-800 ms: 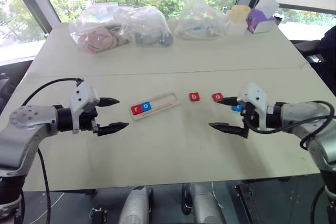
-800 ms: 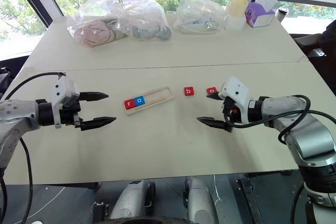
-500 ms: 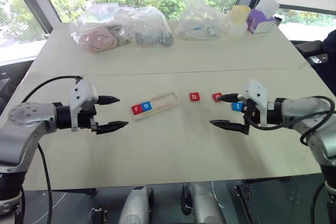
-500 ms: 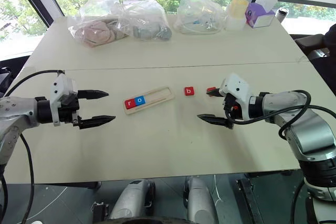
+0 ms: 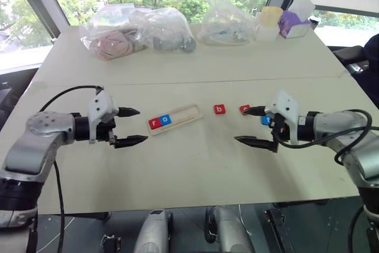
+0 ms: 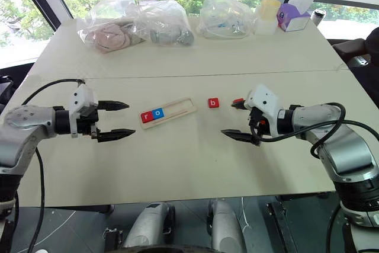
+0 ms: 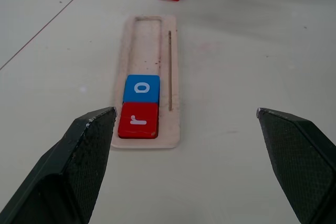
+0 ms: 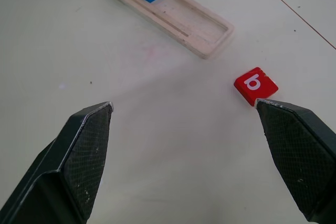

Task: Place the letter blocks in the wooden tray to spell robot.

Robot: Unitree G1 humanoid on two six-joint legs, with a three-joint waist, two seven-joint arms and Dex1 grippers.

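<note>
Left pincer (image 5: 131, 127) has advanced toward wooden tray (image 5: 190, 111) at table centre; both pincers wide open, empty. Tray holds r, o; b block (image 5: 219, 109) lies loose beside right pincer (image 5: 254, 126).

Five letter blocks (image 5: 219, 109) (three red, two blue), one wooden tray (image 5: 188, 112)
</note>
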